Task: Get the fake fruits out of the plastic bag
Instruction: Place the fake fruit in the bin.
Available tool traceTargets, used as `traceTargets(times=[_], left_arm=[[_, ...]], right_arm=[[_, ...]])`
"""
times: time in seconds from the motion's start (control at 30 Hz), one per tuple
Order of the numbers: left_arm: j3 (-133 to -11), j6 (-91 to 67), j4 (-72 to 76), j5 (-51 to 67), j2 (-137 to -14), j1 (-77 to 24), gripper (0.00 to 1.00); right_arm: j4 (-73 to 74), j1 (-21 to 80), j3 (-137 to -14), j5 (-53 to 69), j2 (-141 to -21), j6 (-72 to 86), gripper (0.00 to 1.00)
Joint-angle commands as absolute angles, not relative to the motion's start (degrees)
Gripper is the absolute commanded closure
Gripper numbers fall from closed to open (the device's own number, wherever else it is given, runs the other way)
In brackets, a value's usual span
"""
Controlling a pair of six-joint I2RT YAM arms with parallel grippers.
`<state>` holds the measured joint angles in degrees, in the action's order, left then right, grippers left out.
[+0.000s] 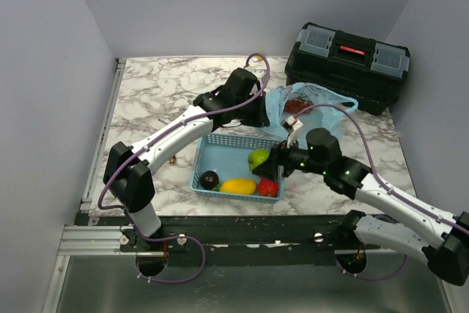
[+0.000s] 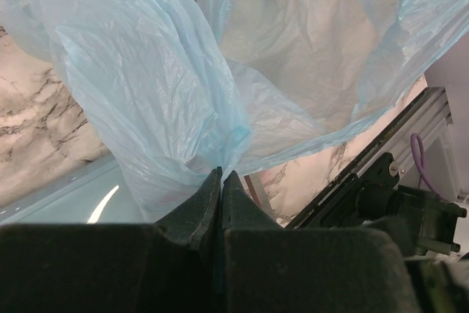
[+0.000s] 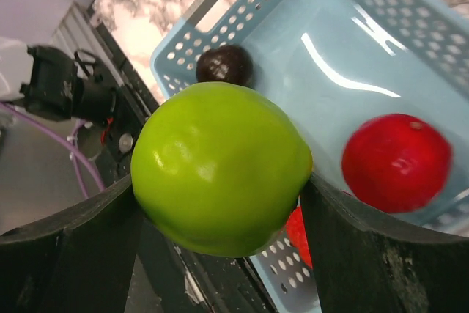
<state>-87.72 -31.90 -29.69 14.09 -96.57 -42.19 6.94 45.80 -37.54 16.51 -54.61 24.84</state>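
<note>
Right end effector (image 3: pixel 223 218) clamps the green apple (image 3: pixel 212 159) between its fingers, basket (image 3: pixel 410 27) just beyond; glossy, rigid, likely light and slippery, best held across its widest girth. Left end effector (image 2: pixel 221 185), pressed together, pinches flimsy plastic bag (image 2: pixel 146 93) film.

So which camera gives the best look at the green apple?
The right wrist view: the green apple fills the frame, held in the right gripper. The top view shows it small, over the basket, partly behind that gripper. The left wrist view shows the bag, no apple.

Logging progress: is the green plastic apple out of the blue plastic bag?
Out: right fingers clamp the green plastic apple above the light-blue latticed basket.
</note>
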Motion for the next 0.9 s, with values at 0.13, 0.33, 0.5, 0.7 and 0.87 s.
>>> traceTargets(times=[0.13,0.33,0.5,0.7,0.87], left_arm=[[-87.9,-29.3,-31.5,18.9,-96.1,-40.4,1.0],[-87.6,-28.4,-31.8,20.1,-96.1,-40.0,1.0],[-88.2,-28.2,-32.5,18.8,-96.8,-39.9,1.0],[-87.8,-29.5,-31.5,18.4,-97.5,-39.3,1.0],[-87.1,-29.7,-31.0,18.3,-97.4,-39.0,1.0]], right_arm=[[-5.6,55.7,-41.4,2.6,-71.5,18.5,0.99],[-7.5,60.4,-44.3,-12.7,-82.0,13.5,0.99],[-12.0,60.9,-42.9,-17.4,-85.1,14.3,0.99],[-15.0,60.9,-40.9,-19.9,-88.5,16.9,0.92],[-17.0,61.0,-38.6,-20.9,-89.7,17.8,0.8]])
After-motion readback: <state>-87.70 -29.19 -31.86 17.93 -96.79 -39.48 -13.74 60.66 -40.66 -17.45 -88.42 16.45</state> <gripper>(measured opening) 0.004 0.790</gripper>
